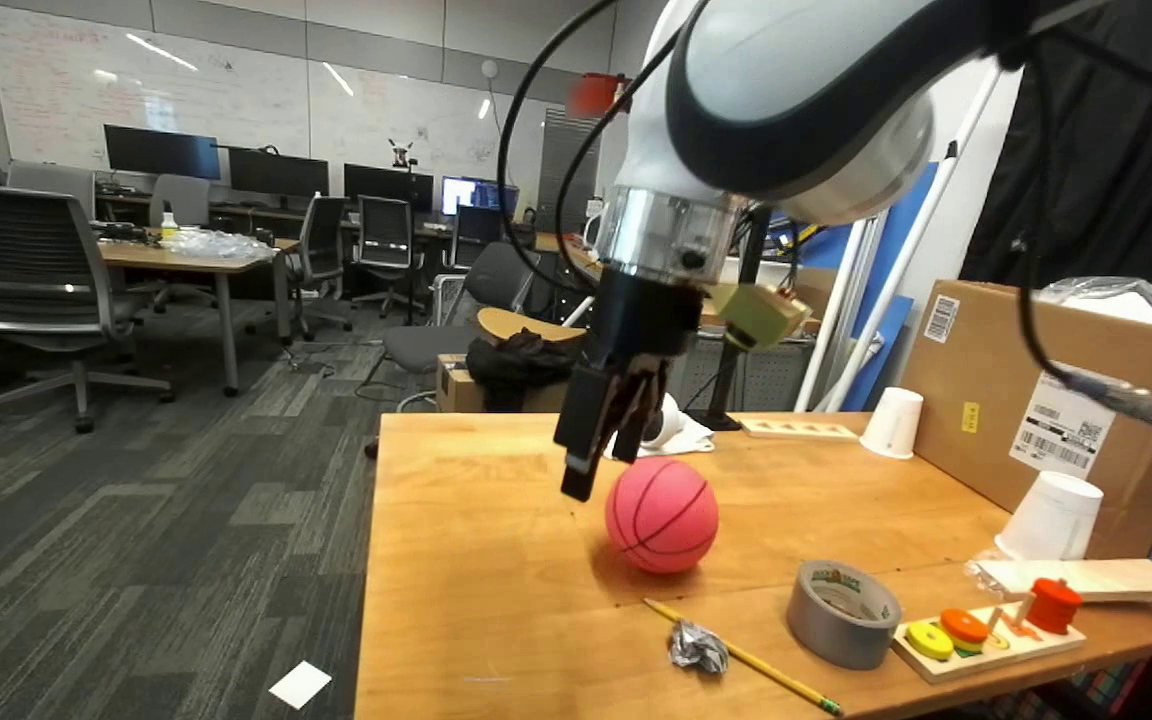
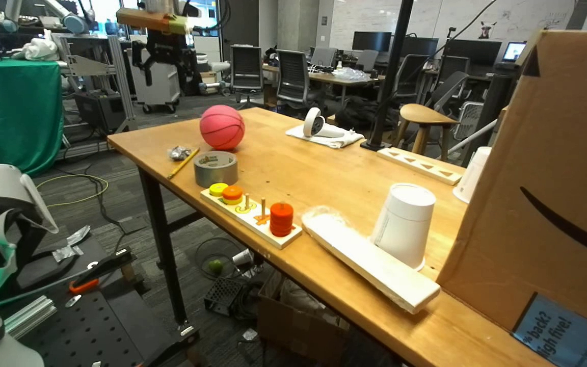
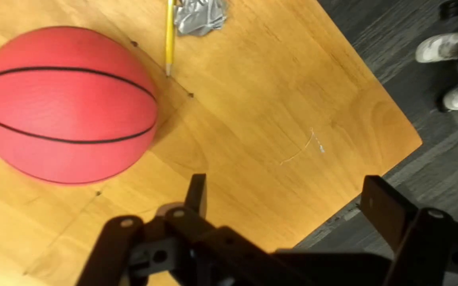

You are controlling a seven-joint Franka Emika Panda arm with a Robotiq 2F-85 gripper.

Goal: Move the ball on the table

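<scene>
A pink-red basketball with black lines rests on the wooden table, near one end. It shows in both exterior views (image 1: 662, 515) (image 2: 222, 127) and at the left of the wrist view (image 3: 68, 105). The wooden table (image 1: 496, 610) also shows in the wrist view (image 3: 253, 107). My black gripper (image 1: 601, 472) hangs above the table, apart from the ball. In an exterior view the gripper (image 2: 170, 82) is beyond and above the ball. In the wrist view its fingers (image 3: 284, 178) are wide apart with nothing between them, over the table edge to the right of the ball.
A grey tape roll (image 1: 843, 612), a yellow pencil (image 1: 766, 668) and crumpled foil (image 1: 698, 648) lie near the ball. A ring-stacking toy (image 2: 252, 216), white cups (image 2: 404, 224) (image 1: 893, 422) and a large cardboard box (image 1: 976, 380) stand further along. A white controller (image 2: 324, 130) lies on a cloth.
</scene>
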